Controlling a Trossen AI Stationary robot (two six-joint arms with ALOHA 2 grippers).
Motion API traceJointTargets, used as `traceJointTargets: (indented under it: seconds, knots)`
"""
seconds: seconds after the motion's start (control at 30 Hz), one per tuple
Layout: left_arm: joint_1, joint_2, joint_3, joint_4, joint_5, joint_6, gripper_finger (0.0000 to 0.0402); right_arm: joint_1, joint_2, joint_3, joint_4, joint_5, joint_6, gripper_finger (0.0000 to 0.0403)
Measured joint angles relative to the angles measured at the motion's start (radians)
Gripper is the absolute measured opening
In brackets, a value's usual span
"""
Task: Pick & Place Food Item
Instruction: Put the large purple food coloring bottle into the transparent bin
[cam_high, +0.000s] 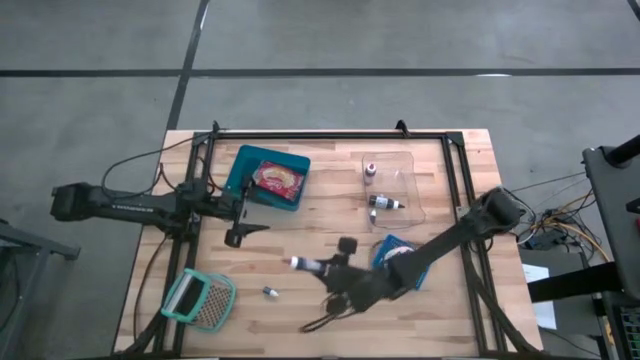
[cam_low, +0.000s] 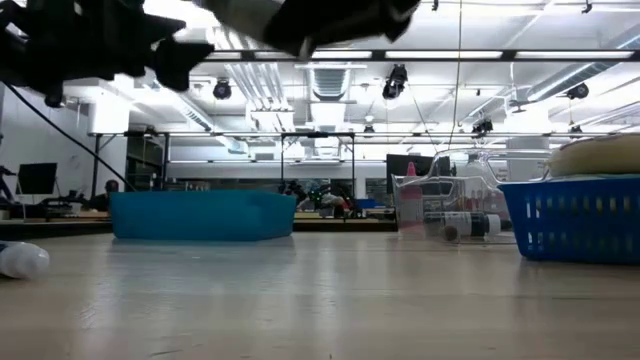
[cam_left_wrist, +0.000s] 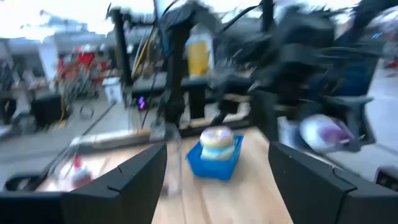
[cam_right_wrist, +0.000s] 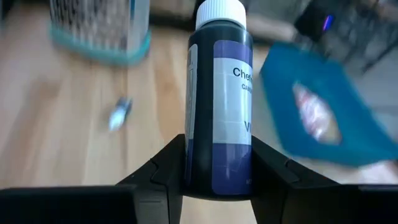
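Right gripper (cam_right_wrist: 214, 168): clamped on the bottle (cam_right_wrist: 217, 93), above the table's (cam_high: 300, 310) centre-front.
Left gripper (cam_high: 243, 213): fingers spread wide, holding nothing, at 7 o'clock of the teal tray (cam_high: 268, 178).
Bottle: dark, white cap, at 9 o'clock of the blue basket (cam_high: 395, 250).

Dark bottle (cam_right_wrist: 217, 99): label text cut off by the curve, base hidden between right tool (cam_right_wrist: 214, 171) fingers. Small item (cam_high: 269, 291) near the mesh basket (cam_high: 200, 301): a bottle lying on its side. Left wrist view blurred; object beside blue basket (cam_left_wrist: 214, 163) unidentifiable.
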Motion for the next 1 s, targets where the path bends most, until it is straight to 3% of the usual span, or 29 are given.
traceJointTargets:
  seconds: [0.23,0.47,0.7,1.0]
  knots:
    - [-0.022,0.115,0.0,0.301,0.045,-0.019,0.0284,-0.056,-0.208,-0.444,0.731,-0.049,-0.236,0.0121]
    - [-0.037,0.436,0.084,0.639,0.045,-0.049,0.0284,-0.153,-0.201,-0.713,1.297,-0.249,-0.298,0.0121]
    - [-0.035,0.766,0.329,0.733,0.089,-0.048,0.0284,-0.194,-0.154,-0.789,1.472,-0.313,-0.318,0.0121]
    - [-0.029,0.99,0.524,0.746,0.159,-0.086,0.0284,-0.194,-0.159,-0.836,1.61,-0.288,-0.396,0.0121]
